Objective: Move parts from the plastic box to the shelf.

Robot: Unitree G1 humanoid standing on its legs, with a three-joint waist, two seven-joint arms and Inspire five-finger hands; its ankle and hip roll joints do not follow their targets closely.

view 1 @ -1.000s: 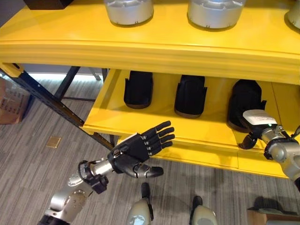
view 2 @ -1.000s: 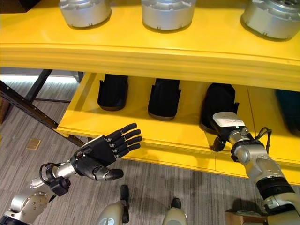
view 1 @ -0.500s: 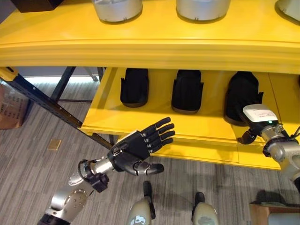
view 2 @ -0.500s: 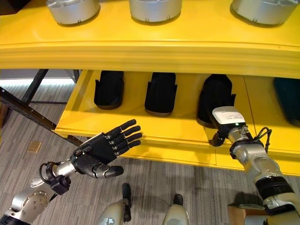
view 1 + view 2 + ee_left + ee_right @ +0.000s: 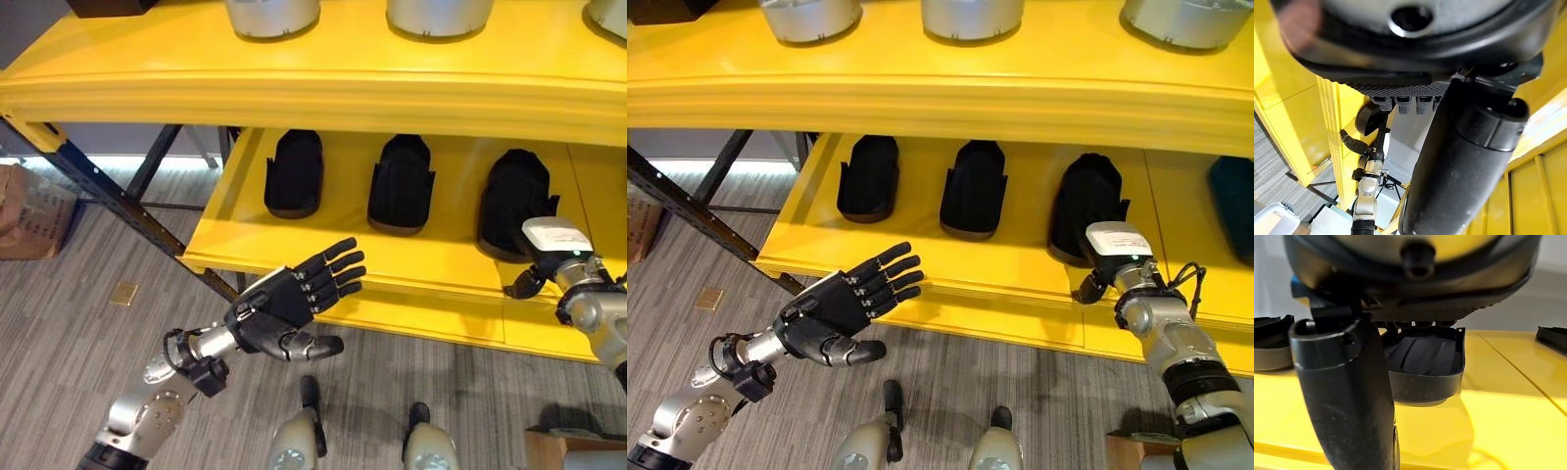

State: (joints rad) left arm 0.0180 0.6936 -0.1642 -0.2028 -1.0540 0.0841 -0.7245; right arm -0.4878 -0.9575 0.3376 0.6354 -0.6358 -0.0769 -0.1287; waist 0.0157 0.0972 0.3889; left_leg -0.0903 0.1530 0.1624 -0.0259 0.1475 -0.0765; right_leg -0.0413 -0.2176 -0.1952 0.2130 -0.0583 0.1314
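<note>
Three black parts on lower yellow shelf [image 5: 294, 240]: left part [image 5: 294, 174], middle part [image 5: 400, 184], right part [image 5: 512, 204]. Right hand [image 5: 534, 277] at right part's near end, touching or just short; fingers spread. Left hand [image 5: 284, 311] spread, empty, before shelf edge, well apart from parts.
</note>
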